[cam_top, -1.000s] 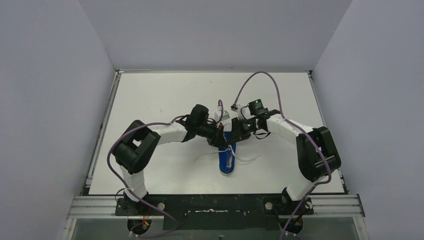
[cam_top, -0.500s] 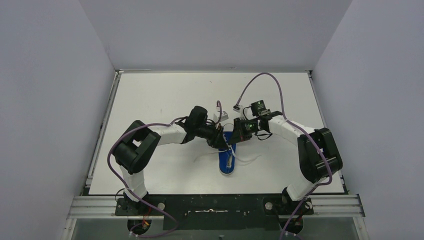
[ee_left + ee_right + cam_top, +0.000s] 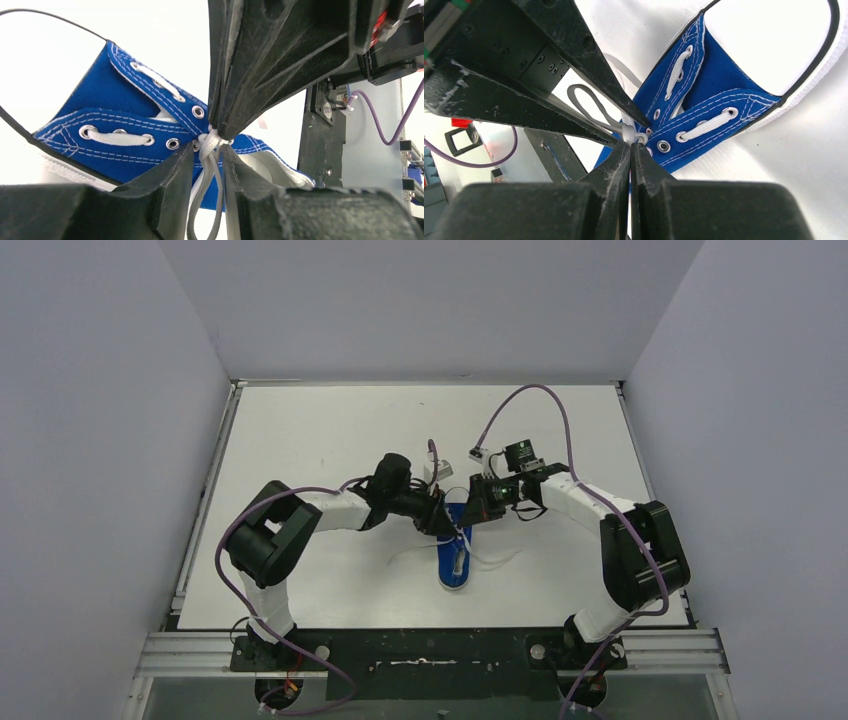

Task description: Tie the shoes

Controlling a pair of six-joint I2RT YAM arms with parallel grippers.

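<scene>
White matte table [image 3: 300,440] boxed by 3 plain pale grey walls [image 3: 420,300], with a ribbed aluminium rail [image 3: 430,645] at the near edge. Item 1: sneaker [image 3: 455,565], small, lying directly beneath the meeting fingertips of both grippers and running from them toward the arm bases. It has blue woven canvas with white double stitching, round metal eyelets [image 3: 173,144], a smooth white toe cap [image 3: 769,35] and a white sole rim [image 3: 819,65] edged by a thin black line. Item 2: flat white laces [image 3: 210,142], gathered into a small knot at the upper eyelets. 2 loose lace ends [image 3: 500,558] trail on the table on either side of the shoe. Left gripper [image 3: 207,150]: black, coarse-textured wedge fingers set close on either side of 2 hanging lace strands, with a thin gap showing; whether they clamp cannot be told. Right gripper [image 3: 630,145]: fingers pressed together, pinching the lace at the knot, tip to tip with the left. Purple cables [image 3: 545,400] loop above both forearms, and each gripper blocks much of the other's wrist view.
</scene>
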